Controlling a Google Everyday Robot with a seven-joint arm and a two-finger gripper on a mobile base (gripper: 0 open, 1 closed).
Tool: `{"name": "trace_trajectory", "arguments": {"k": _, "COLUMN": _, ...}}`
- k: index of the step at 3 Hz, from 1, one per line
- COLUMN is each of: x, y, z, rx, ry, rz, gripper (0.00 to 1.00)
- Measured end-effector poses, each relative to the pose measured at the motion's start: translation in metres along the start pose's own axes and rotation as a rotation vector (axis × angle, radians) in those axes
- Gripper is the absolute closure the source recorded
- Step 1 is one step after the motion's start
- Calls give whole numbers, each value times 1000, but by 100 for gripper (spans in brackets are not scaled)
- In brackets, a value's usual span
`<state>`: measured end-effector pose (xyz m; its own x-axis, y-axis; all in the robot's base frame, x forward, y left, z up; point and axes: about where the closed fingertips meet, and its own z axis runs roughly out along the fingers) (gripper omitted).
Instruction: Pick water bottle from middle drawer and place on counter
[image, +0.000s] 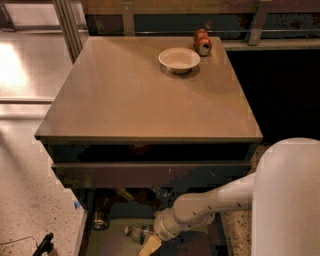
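While the gripper (150, 245) is sitting low in the middle drawer (107, 244) against the water bottle (137, 232), grasp impossible to tell, it is probably needing centring before lifting.

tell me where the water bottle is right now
The water bottle lies low in the camera view, near the middle, in the open middle drawer below the counter, between a dark can on its left and the gripper close on its right.
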<state>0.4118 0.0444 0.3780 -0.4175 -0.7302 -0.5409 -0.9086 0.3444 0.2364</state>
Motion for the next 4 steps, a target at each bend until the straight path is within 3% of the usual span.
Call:
{"name": "trace_trajectory", "arguments": {"k": 1, "x": 0, "y": 0, "z": 0, "rx": 0, "ry": 0, "rz": 0, "gripper": 0}}
{"name": "trace_trajectory", "arguments": {"k": 4, "x": 0, "y": 0, "z": 0, "rx": 0, "ry": 0, "rz": 0, "gripper": 77}}
